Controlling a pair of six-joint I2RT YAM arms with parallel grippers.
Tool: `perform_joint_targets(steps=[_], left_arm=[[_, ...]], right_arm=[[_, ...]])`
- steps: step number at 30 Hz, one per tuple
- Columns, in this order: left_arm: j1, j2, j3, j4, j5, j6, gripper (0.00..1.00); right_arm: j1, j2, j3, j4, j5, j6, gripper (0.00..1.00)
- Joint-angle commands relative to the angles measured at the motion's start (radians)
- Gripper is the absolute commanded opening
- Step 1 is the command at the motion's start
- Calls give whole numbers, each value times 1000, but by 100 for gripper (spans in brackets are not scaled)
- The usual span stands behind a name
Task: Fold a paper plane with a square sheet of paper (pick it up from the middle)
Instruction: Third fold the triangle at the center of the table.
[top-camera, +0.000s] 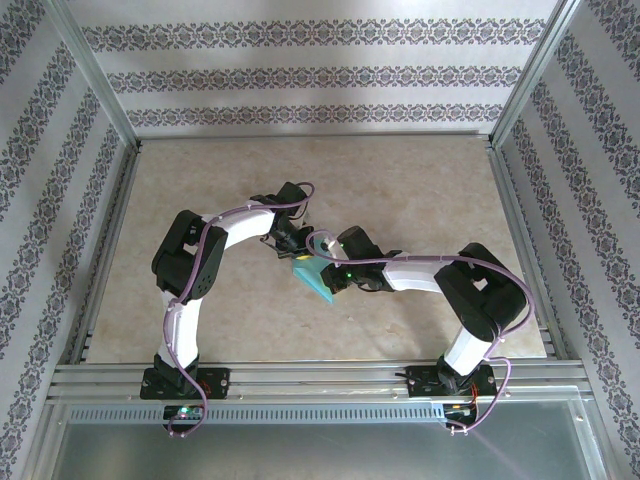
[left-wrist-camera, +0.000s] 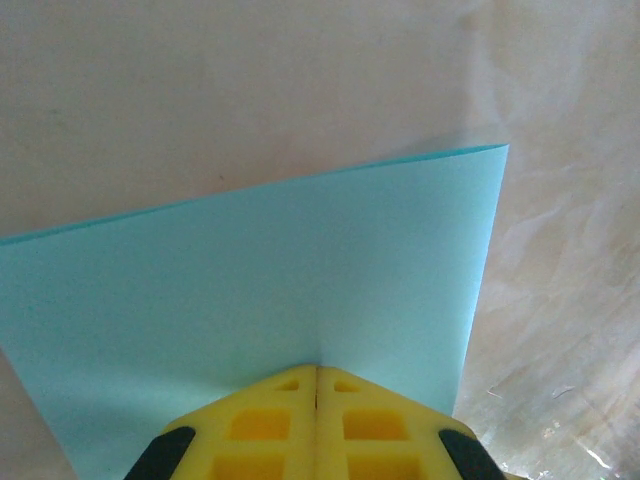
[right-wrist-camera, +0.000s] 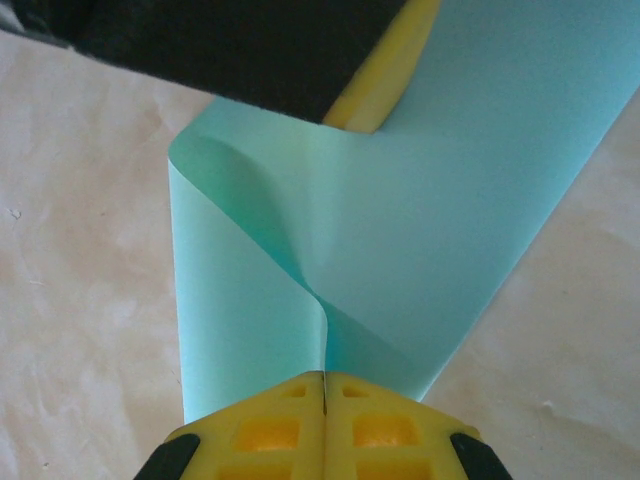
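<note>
From my station I see both arms meeting over the middle of the table (top-camera: 420, 190), with the paper plane (top-camera: 312, 278) held between them above that middle. The left gripper (top-camera: 296, 252) comes in from the table's far-left side and the right gripper (top-camera: 332, 272) from its right.

In the overhead view the light-blue paper's long axis runs diagonally. Its broader end is toward the table's far side. Its narrow tip points at the near edge and slightly right.

On the left wrist camera the left gripper (left-wrist-camera: 317, 378) has its yellow pads pressed together on the paper plane (left-wrist-camera: 300, 270), pressing down on its face. The sheet fans away flat, ending in a straight edge above the table (left-wrist-camera: 200, 90).

On the right wrist camera the right gripper (right-wrist-camera: 324, 382) is clamped on the paper plane (right-wrist-camera: 420, 220). A crease rises from the pinch and the left side curls over. A yellow finger (right-wrist-camera: 385, 85) of the left gripper touches the paper's far end.
</note>
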Motion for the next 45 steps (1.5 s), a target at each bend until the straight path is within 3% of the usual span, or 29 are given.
perform_joint_targets(steps=[1,45], left_arm=[[-18,42,-4,-52,-10,27,0],[-18,41,-9,-45,-10,19,0]], right_arm=[[-12,4,31,-25,13,18,0],[-13,34,75,-109,4,30,0]])
